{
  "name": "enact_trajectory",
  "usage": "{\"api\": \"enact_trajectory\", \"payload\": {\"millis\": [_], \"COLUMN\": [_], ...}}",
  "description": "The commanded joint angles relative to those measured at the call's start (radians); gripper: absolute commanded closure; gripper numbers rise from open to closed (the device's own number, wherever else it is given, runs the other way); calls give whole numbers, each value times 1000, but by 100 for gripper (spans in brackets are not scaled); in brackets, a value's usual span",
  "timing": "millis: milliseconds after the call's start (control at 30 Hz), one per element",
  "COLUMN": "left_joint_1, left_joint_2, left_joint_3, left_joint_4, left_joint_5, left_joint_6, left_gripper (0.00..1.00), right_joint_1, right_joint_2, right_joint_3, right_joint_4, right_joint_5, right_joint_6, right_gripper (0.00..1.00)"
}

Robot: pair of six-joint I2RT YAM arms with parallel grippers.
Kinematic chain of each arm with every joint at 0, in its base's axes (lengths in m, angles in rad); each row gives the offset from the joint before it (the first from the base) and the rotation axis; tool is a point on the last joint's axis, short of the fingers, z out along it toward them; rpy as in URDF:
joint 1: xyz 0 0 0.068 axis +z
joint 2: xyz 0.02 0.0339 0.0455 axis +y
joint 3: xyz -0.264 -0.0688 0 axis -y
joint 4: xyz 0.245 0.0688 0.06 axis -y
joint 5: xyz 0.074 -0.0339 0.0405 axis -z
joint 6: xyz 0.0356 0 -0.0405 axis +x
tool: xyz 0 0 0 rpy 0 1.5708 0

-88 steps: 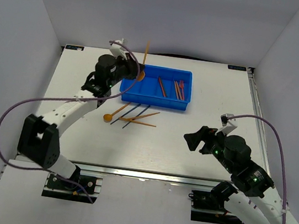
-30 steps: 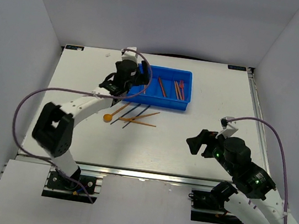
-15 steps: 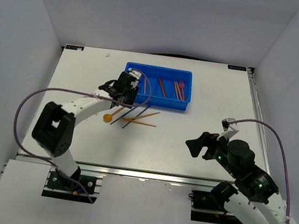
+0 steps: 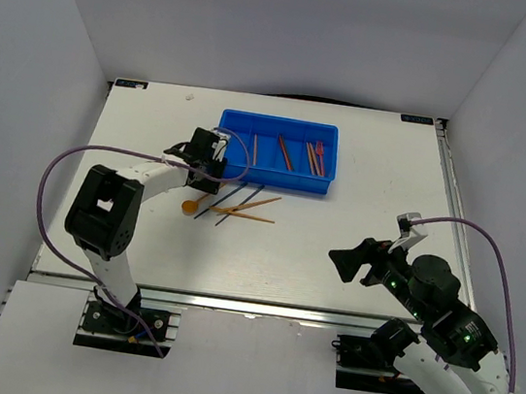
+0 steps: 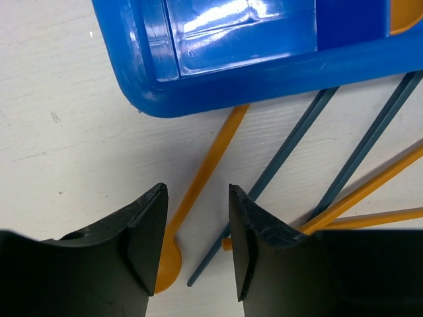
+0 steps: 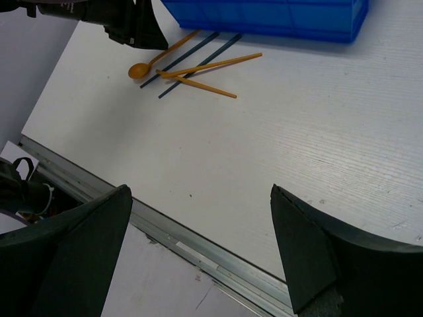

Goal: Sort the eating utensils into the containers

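Hovering over the orange spoon [image 5: 208, 168], the left gripper [image 5: 196, 193] has its jaws apart and nothing between the pads. Seen from the wrist, the spoon's handle crosses the gap on a slant, from the tray [image 5: 264, 72] corner at upper right down to the bowl at lower left, beside the left finger. From above, the spoon [image 4: 202, 198] lies on the table [image 4: 362, 191] just in front of the tray's near-left corner, handle end towards the tray, bowl towards the arms. The right gripper [image 4: 356, 264], jaws also wide apart and empty, hangs well apart near the table's front right, so the left arm is clearly nearer. My judgement is that the jaws want a small twist to square up with the handle. The table is flat white, and the thin handle lies flush on it. Room is tight: the tray wall is just beyond the fingertips, and a blue stick [image 5: 291, 148] lies just beside the right finger, easy to catch by mistake. Several utensils [image 4: 298, 153] lie in the tray's right compartments.
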Motion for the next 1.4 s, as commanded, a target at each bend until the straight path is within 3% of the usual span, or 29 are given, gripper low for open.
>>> {"api": "enact_trajectory", "payload": {"millis": [0,533,733,1000,1200,1367], "left_joint_1": [8,45,45,45,65,66], "left_joint_2": [11,74,46,-28,-54,-181], "left_joint_3": [-16,-47,-62,-113,-67,98], "left_joint_4": [32,-26,-121,-157,-253,-256], "left_joint_5": [59,2,-79,-237,-440,-394], "left_joint_6": [-2,18,53,-8,-153,-265], "left_gripper": [48,70,87,100,100,100], "right_joint_1": [-1,-1,-1,-1,-1,-1], "right_joint_2": [-3,-31,-48,-42,-43,-37], "right_joint_3": [22,26,25,22,8,20], "right_joint_4": [15,20,26,49,64,50], "right_joint_5": [-8,-6,-9,-26,-32,-24], "right_joint_6": [-19,-21,-15,-12,-4,-1], "right_gripper": [11,11,11,11,11,11]}}
